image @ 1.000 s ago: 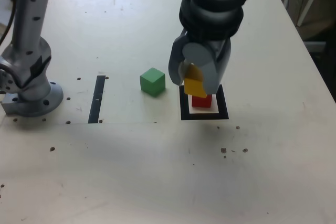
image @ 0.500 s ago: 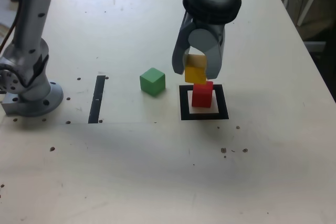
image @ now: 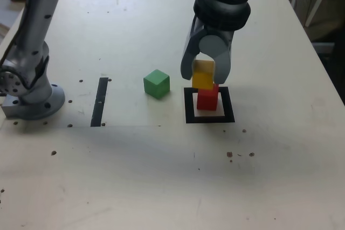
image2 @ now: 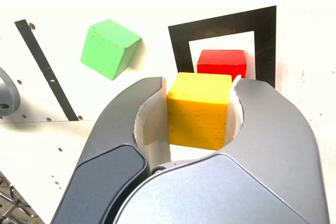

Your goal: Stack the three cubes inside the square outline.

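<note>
My gripper [image: 205,74] [image2: 199,111] is shut on the yellow cube [image: 203,77] [image2: 199,109], holding it in the air just above the red cube [image: 207,98] [image2: 222,64]. The red cube sits inside the square outline [image: 188,109] [image2: 220,22], a thick black frame with a pale centre. No gap between yellow and red shows in the wrist view. The green cube [image: 156,84] [image2: 108,48] lies on the table to the exterior view's left of the outline, apart from it.
A thin black strip [image: 99,102] [image2: 47,69] is taped to the table left of the green cube in the exterior view. The arm's grey base [image: 29,98] stands at the exterior view's left edge. Small holes dot the pale tabletop [image: 161,176].
The gripper has come down with the yellow cube and shifted slightly right and back in the exterior view, uncovering the red cube in the outline. The green cube has not moved.
</note>
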Robot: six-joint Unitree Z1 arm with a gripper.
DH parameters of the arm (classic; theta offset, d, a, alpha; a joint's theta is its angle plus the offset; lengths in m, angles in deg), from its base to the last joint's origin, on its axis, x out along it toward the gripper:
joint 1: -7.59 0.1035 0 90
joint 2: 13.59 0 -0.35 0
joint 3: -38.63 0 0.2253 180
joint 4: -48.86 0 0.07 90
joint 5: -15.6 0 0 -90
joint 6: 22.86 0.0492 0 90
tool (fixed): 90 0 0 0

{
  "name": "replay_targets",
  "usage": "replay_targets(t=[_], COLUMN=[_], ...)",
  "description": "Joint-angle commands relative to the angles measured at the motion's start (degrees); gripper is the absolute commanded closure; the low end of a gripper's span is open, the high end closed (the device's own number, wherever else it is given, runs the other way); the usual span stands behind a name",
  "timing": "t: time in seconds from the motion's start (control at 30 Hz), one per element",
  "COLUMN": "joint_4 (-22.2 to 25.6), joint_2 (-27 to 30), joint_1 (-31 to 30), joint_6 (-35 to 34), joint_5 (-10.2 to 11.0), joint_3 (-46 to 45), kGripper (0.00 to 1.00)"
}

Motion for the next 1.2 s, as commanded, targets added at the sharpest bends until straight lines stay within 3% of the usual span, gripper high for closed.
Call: replay_targets(t=[0.0,0.23,0.3,0.5,0.57,0.9,1.17], joint_4=[-0.5,-1.2,-1.5,-2.0,-2.1,-2.0,-1.3], joint_2=[-0.8,-1.3,-1.4,-1.4,-1.5,-0.9,4.4], joint_1=[0.1,0.1,0.1,0.2,0.2,0.2,0.2], joint_6=[0.3,0.5,0.6,1.1,1.1,1.4,1.1], joint_5=[-0.4,-0.8,-0.8,-0.5,-0.4,0.1,4.1], joint_3=[0.3,0.3,0.2,-0.4,-0.5,-0.7,-3.0], kGripper=[0.72,0.72,0.67,0.09,0.01,0.00,0.00])
